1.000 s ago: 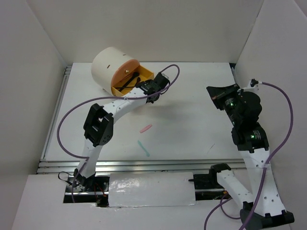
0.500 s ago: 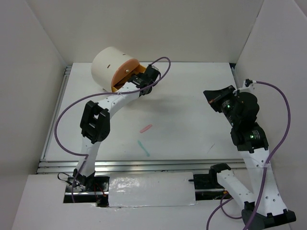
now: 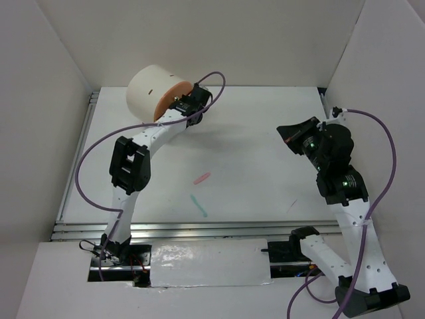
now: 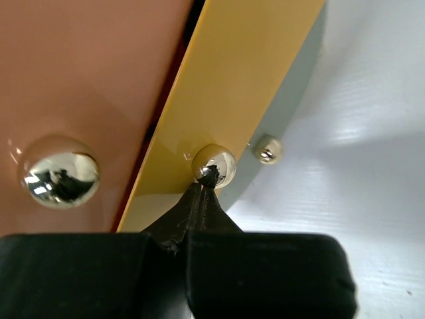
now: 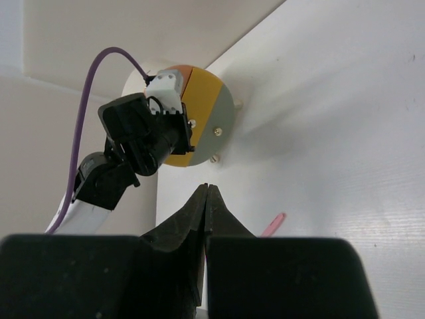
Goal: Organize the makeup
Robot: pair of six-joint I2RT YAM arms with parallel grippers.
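Two pieces of the makeup lie loose mid-table: a short pink stick point(image 3: 202, 178) point(image 5: 273, 224) and a short teal stick point(image 3: 198, 206) just in front of it. At the back left stands the cream cylindrical box point(image 3: 154, 92). My left gripper point(image 3: 186, 106) point(image 4: 208, 181) is shut, its tips resting against the small gold knob point(image 4: 214, 165) of the yellow drawer front point(image 4: 239, 80), which sits flush in the box. My right gripper point(image 3: 291, 131) point(image 5: 207, 191) hangs shut and empty above the right side of the table. The other makeup is hidden.
The box front also shows a salmon panel with a large gold knob point(image 4: 60, 171) and a grey lower panel with a small knob point(image 4: 267, 149). White walls enclose the table on three sides. A metal rail point(image 3: 199, 229) runs along the near edge.
The open orange drawer holding black items has been pushed into the box by my left gripper and is now closed. My right arm has shifted slightly left.
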